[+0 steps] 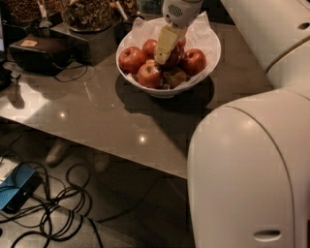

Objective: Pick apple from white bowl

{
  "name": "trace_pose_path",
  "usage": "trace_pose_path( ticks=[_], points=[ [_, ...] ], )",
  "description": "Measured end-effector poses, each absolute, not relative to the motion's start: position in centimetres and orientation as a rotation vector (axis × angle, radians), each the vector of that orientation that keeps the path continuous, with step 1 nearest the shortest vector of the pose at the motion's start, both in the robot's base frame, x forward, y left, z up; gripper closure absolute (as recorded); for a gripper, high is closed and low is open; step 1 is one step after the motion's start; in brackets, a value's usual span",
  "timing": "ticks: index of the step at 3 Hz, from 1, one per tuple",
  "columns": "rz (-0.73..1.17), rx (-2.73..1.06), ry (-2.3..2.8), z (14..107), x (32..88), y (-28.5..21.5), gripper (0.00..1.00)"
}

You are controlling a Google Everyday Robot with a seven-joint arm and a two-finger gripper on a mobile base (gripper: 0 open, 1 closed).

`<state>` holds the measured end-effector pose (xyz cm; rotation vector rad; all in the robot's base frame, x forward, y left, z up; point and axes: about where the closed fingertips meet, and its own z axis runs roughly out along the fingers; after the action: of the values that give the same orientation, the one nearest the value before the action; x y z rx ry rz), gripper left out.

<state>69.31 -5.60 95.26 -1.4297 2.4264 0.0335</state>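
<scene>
The white bowl point(206, 72), lined with crumpled white paper, stands on the grey table near its far edge. It holds several apples. The largest apple point(173, 58), dull dark red, lies in the middle of the bowl and is partly hidden by my gripper. My gripper point(162, 59) reaches down from the top of the view into the bowl and sits right against this apple's left side. Smaller brighter red apples lie at the left point(131, 58), front point(149, 75) and right point(194, 61).
A black device point(38, 52) with cables and dark containers of food point(87, 14) stand at the table's far left. My white arm body point(247, 174) fills the right foreground. Cables point(53, 213) and a blue box point(17, 191) lie on the floor below the table's front edge.
</scene>
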Motion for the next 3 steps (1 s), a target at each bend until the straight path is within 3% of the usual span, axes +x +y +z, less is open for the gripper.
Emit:
trace_pose_path(
  ticks=[3],
  points=[
    [0.023,-1.458,2.432,94.69,69.13,-5.24,0.34]
  ],
)
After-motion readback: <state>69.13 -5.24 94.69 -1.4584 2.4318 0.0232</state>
